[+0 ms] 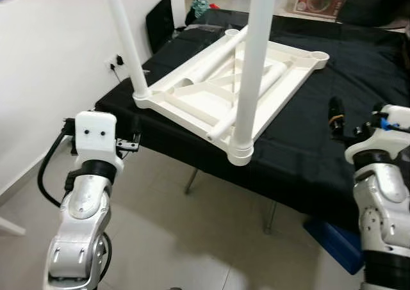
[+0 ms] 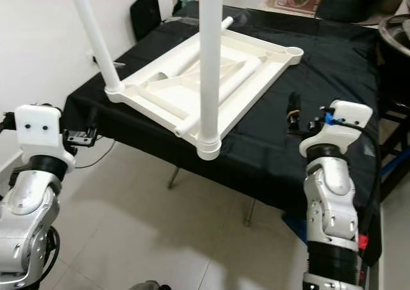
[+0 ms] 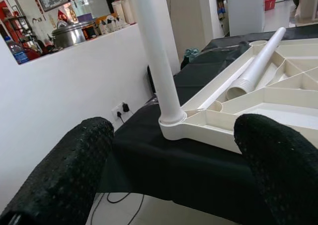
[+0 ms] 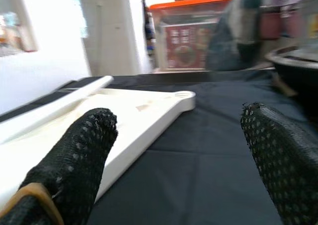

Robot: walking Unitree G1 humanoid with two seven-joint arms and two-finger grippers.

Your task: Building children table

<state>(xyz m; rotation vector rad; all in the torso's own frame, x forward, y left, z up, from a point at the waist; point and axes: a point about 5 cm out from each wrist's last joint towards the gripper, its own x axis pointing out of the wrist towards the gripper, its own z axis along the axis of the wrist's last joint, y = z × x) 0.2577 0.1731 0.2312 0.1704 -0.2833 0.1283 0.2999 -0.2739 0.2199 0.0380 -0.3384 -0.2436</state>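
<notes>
Tabletop (image 1: 282, 72) upside down on black cloth (image 1: 359, 79), two legs upright, two loose legs (image 1: 269, 82) across its underside, long axes running away. Left gripper (image 3: 174, 160) nearer, right gripper (image 4: 179, 160) beside; both spread, empty.

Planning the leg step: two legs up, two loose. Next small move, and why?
Probably reach the right gripper toward the loose legs lying in the upturned tabletop. Two legs stand in the near corner sockets, the far socket is empty, and both grippers are open and holding nothing; the left gripper sits below the table edge.
</notes>
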